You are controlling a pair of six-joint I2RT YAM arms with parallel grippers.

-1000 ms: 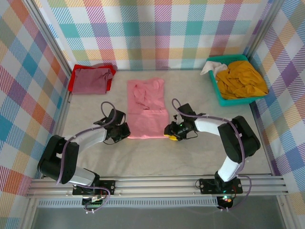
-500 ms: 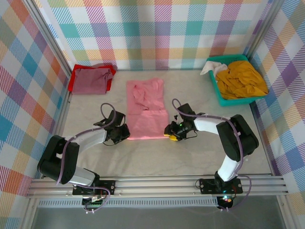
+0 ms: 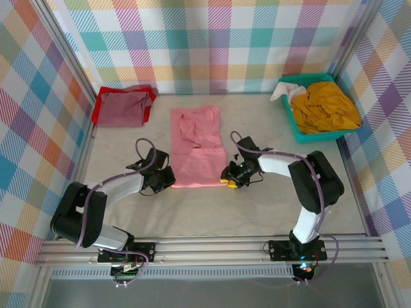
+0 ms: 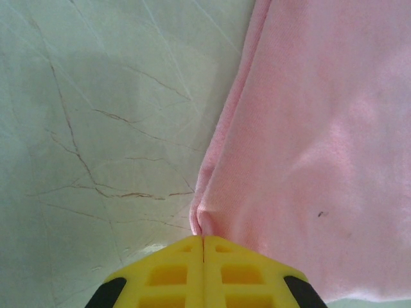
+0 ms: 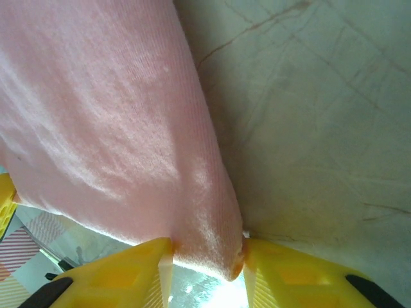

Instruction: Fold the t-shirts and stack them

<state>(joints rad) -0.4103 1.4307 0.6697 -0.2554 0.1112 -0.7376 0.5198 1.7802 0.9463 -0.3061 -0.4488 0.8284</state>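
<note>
Salmon-pink t-shirt (image 3: 198, 151), centre frame: left gripper (image 3: 171, 180) clamps its lower edge, right gripper is closing on its lower right corner. Teal basket (image 3: 293, 126), upper right, holds mustard-yellow t-shirt (image 3: 324, 106).

That pink tee (image 3: 196, 151): soft matt knit cloth, with a fine weave up close. The worktop (image 3: 212, 212) is pale, smooth and matt, with hairline creases. Left tool (image 4: 203, 247) and right tool (image 5: 207, 253): dull yellow moulded plastic. The basket (image 3: 300, 135) is teal plastic.

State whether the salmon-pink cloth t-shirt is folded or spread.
Partly folded: the salmon-pink cloth t-shirt lies as a long narrow strip, no sleeves sticking out.
</note>
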